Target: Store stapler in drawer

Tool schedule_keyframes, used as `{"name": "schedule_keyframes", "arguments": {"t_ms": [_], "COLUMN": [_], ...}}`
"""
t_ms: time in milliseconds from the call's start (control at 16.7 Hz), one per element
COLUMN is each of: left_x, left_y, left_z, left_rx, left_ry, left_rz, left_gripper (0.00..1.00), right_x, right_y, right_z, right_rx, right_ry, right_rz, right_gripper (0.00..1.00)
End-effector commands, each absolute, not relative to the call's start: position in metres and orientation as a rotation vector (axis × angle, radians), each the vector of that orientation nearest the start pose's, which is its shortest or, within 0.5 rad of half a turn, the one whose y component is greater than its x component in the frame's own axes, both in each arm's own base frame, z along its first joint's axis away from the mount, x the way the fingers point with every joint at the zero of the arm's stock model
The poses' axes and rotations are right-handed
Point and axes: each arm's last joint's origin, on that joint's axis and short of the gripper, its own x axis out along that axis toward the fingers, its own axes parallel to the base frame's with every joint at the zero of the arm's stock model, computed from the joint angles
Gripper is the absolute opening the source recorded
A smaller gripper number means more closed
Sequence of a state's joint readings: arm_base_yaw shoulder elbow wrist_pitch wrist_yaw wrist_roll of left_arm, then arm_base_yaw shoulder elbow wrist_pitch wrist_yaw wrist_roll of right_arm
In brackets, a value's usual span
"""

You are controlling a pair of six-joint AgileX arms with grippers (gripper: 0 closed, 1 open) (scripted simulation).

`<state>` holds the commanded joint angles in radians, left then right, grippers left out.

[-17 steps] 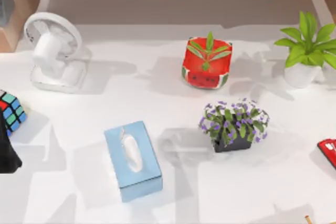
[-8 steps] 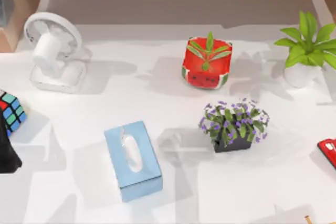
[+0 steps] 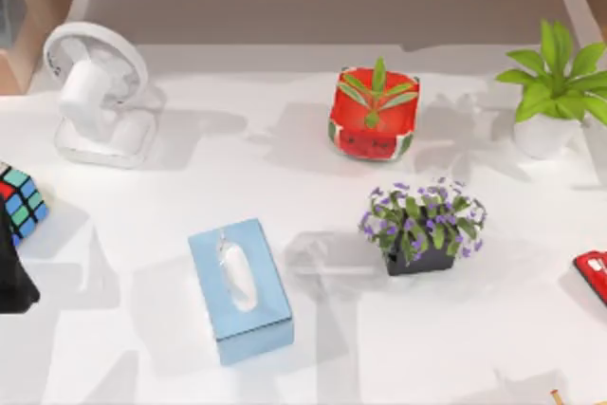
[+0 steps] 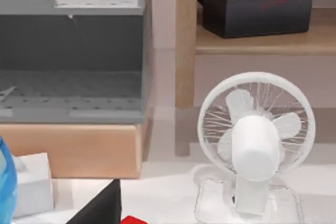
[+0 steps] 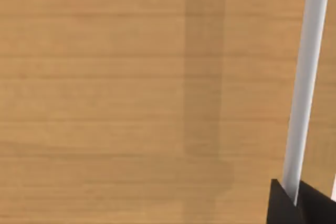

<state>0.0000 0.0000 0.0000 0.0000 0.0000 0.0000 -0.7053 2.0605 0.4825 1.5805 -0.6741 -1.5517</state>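
Note:
The stapler (image 3: 594, 274) is a small glossy red thing with black trim at the table's right edge, cut off by the frame. The drawer (image 4: 71, 77) is grey and stands open in a wooden cabinet, left of a white fan (image 4: 256, 140). A black part of my left gripper (image 3: 13, 282) shows at the table's left edge, just below a colour cube (image 3: 19, 201) and far from the stapler. In the left wrist view a black wedge of the left gripper (image 4: 100, 209) sits beside a small red patch. The right wrist view faces a wooden panel (image 5: 131, 98), with a black part of my right gripper (image 5: 296, 203) at its corner.
A blue tissue box (image 3: 239, 289) lies front centre. A purple-flower pot (image 3: 422, 230) stands between it and the stapler. A red watermelon pot (image 3: 374, 116) and a green plant (image 3: 552, 92) stand farther back. The fan (image 3: 97, 92) is back left. A shelf holds a black tissue box (image 4: 256, 10).

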Motion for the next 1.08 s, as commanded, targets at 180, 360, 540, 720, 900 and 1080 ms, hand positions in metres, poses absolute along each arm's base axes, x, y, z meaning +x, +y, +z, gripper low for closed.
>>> {"name": "schedule_keyframes", "arguments": {"t_ms": [180,360,540,720,900,1080], "left_x": [0.1057,0.1057,0.1057,0.1057,0.1057,0.1057], "left_y": [-0.0012,-0.0012,-0.0012,-0.0012,-0.0012,-0.0012], "left_z": [0.1600,0.1600,0.1600,0.1600,0.1600,0.1600], "left_rx": [0.000,0.000,0.000,0.000,0.000,0.000], "left_ry": [0.000,0.000,0.000,0.000,0.000,0.000], "left_rz": [0.000,0.000,0.000,0.000,0.000,0.000], "left_gripper": [1.00,1.00,1.00,1.00,1.00,1.00], "right_x": [0.2413,0.2413,0.2413,0.2413,0.2413,0.2413], "right_y": [-0.1776,-0.1776,-0.1776,-0.1776,-0.1776,-0.1776], "right_z": [0.0865,0.0865,0.0865,0.0865,0.0865,0.0865], "right_rx": [-1.564,-1.564,-1.564,-1.564,-1.564,-1.564], "right_ry": [0.012,0.012,0.012,0.012,0.012,0.012], "right_rz": [-0.001,-0.001,-0.001,-0.001,-0.001,-0.001], "right_gripper": [0.45,0.68,0.90,1.00,1.00,1.00]}}
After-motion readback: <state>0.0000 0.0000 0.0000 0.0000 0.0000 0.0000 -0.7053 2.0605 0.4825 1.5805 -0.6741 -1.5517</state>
